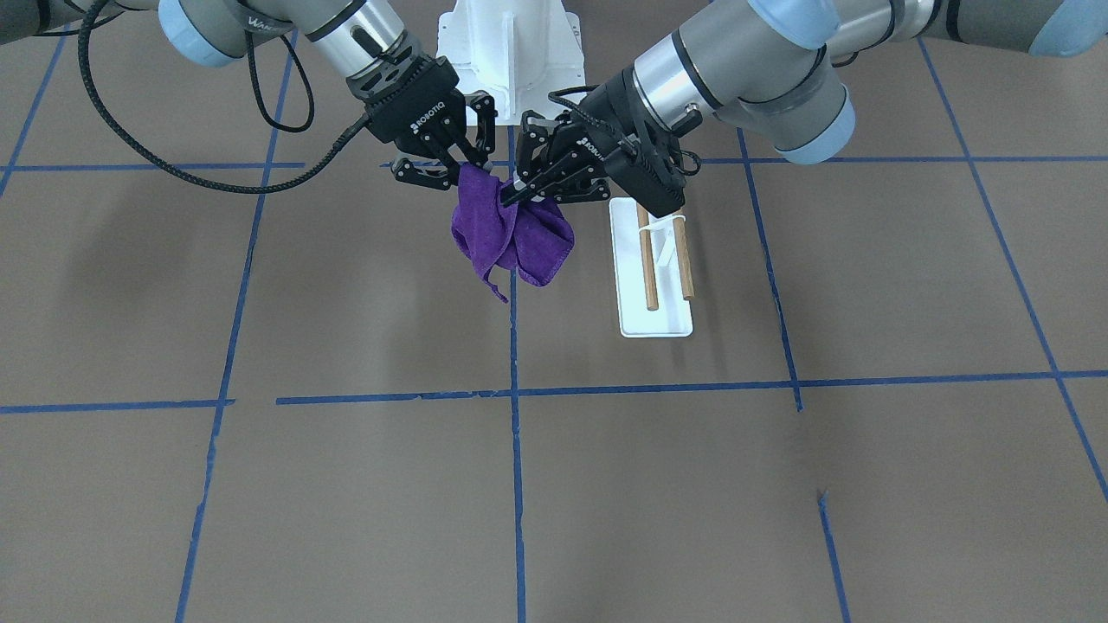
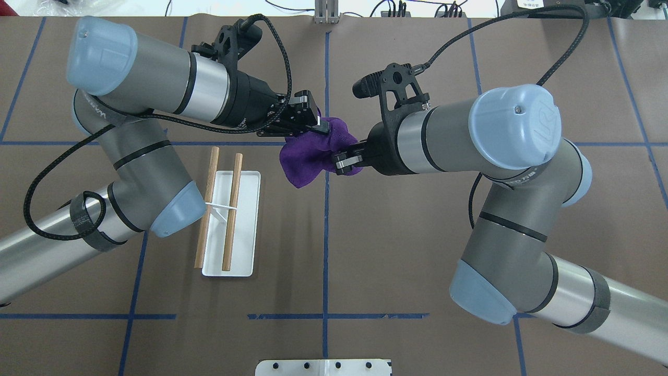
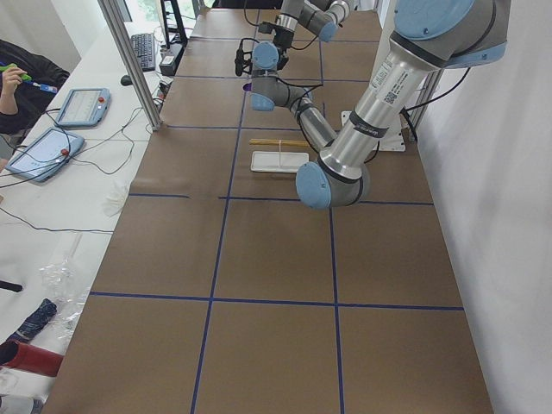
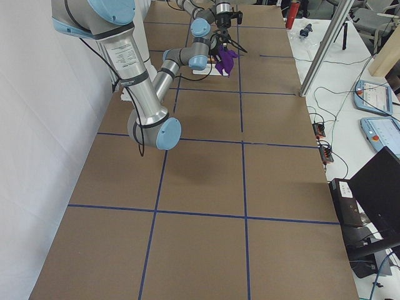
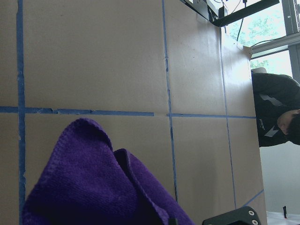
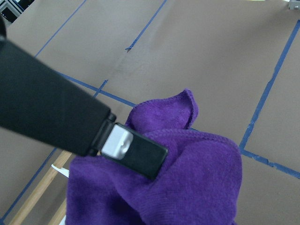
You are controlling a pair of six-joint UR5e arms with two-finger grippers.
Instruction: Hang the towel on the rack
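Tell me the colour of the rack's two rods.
The rods of the rack are plain light brown wood; the overhead exterior view shows them best.

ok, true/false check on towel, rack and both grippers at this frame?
1. The left gripper and right gripper both grip the towel. True.
2. The towel is draped over the rack. False: its rods are bare, and the towel hangs between the grippers, beside the rack.
3. The rack stands on the robot's left side of the table. True.
4. The towel is spread out flat. False: it is bunched and folded.
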